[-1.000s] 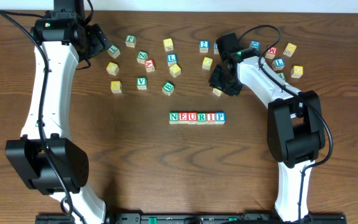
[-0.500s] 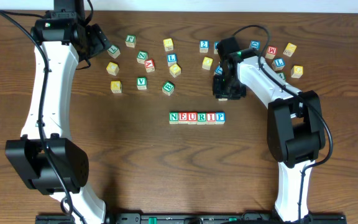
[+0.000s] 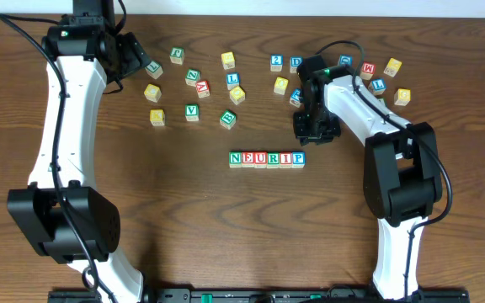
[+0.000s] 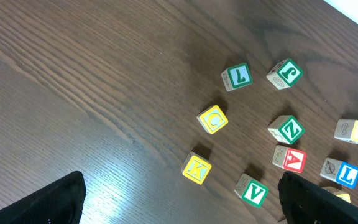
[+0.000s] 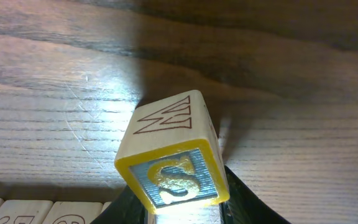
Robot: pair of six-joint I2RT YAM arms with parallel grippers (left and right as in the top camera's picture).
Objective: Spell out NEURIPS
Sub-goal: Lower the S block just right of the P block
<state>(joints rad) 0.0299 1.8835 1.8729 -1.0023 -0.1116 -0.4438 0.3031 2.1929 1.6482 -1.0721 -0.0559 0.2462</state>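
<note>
Holding a small wood cube, the right gripper (image 3: 314, 128) hangs over the table (image 3: 183, 219), a little to the right of the middle. Its fingers are closed on the S cube (image 5: 176, 168), which has a yellow frame and a yellow S on a blue face. In the right wrist view the cube sits tilted, with a zigzag line drawing on its top side. The dark fingers grip it from below.

Six letter cubes (image 3: 267, 159) stand side by side and touching in the middle of the table. They read N, E, U, R, I, P from left to right. The right gripper is just past the P cube (image 3: 298, 158), on the far side and a bit to the right. From above, the gripper hides the S cube.

The left gripper (image 3: 131, 57) is at the far left of the table and holds nothing. Its fingers (image 4: 48, 202) are spread wide. It is near a green L cube (image 4: 237, 76). More loose cubes lie near it, like a yellow C cube (image 4: 213, 119), a green V cube (image 4: 252, 191) and a red A cube (image 4: 289, 159). Other loose cubes lie along the far side.
</note>
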